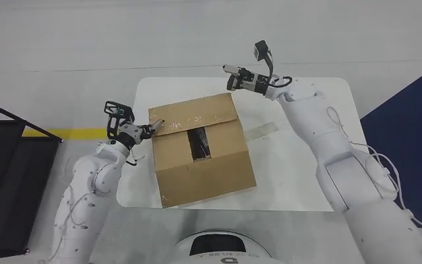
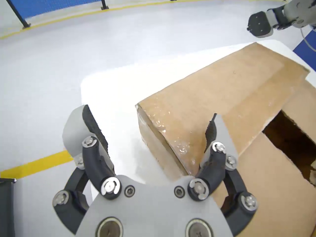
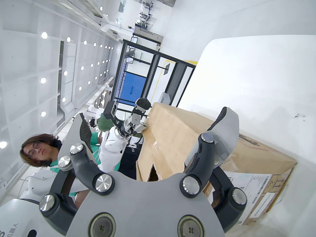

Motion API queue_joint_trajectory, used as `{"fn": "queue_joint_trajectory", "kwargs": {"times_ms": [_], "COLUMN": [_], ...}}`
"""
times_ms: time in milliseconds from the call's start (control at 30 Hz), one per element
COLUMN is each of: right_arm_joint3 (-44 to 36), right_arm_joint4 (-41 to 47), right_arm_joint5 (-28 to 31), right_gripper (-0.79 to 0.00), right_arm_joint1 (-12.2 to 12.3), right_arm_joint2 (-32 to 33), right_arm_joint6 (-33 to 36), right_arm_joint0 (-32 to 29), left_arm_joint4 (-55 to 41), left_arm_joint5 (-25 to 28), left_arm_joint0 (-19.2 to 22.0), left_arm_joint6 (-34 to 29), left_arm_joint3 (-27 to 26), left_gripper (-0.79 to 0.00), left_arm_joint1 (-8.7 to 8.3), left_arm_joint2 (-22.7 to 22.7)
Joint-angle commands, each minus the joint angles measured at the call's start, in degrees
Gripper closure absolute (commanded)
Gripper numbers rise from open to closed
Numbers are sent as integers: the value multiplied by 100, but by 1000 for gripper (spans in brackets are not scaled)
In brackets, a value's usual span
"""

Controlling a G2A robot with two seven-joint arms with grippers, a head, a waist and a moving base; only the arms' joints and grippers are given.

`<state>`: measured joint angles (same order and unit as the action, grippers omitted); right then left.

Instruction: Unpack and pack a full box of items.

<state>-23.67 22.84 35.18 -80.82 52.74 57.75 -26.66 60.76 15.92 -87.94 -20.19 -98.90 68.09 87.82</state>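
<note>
The left gripper (image 2: 148,122) is hanging with its fingers (image 2: 85,122) spread wide and nothing between them. It is straddling the far left top corner of the box (image 2: 222,87): one finger is hovering over the cardboard top and the other is out over the table (image 2: 111,92) just beside the box wall. From above, the same gripper (image 1: 155,125) is sitting right at that corner.

The right gripper (image 3: 154,119) is also standing apart and gripping nothing. It is hovering near the far right corner of the box (image 3: 172,129), out past the far edge of the table (image 1: 290,158).

The box (image 1: 171,165) is resting on the table's left half. Its top flaps are lying nearly flat, leaving a dark gap (image 1: 200,145) in the middle.

I am judging this to be the very start of unpacking. The box is still to be opened and nothing is lying outside it. The next move is probably calling for a finger to slip under a flap edge, most easily at the gap, and to fold the flap outward. The shiny tape (image 2: 172,139) on the left corner may be resisting that.

The box is crowding the table's left and near edges, so a flap swung that way is going to overhang. The right half of the table is offering the open room for setting things down.
</note>
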Motion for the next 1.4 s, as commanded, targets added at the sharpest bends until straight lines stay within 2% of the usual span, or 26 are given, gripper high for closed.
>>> {"fn": "queue_joint_trajectory", "kwargs": {"times_ms": [0,167,433,767,1100,1200,1367], "right_arm_joint3": [-112,-420,-974,-2078,-3983,-3983,-3983], "right_arm_joint4": [-84,-281,-564,-957,-1476,-1476,-1476], "right_arm_joint5": [44,142,248,135,-491,-491,-491], "right_gripper": [-785,-785,-785,-785,-785,-785,-785], "right_arm_joint1": [32,112,289,598,905,905,905], "right_arm_joint2": [32,121,357,837,1454,1454,1454], "right_arm_joint6": [-73,-287,-622,-897,-1296,-1296,-1296], "right_arm_joint0": [-24,-133,-467,-1152,-2158,-2158,-2158], "left_arm_joint4": [-344,-1330,-2182,-2419,-2337,-2172,-1994], "left_arm_joint5": [-41,-145,-252,-478,-899,-932,-803], "left_arm_joint0": [71,345,688,1277,1850,1869,1593], "left_arm_joint6": [-416,-1384,-1845,-2128,-2003,-1873,-1692], "left_arm_joint3": [46,215,360,710,912,926,953], "left_gripper": [-785,-785,-785,-785,-785,-785,-785], "left_arm_joint1": [-2,0,-5,26,107,107,58], "left_arm_joint2": [19,21,-7,-486,-1113,-1184,-1043]}}
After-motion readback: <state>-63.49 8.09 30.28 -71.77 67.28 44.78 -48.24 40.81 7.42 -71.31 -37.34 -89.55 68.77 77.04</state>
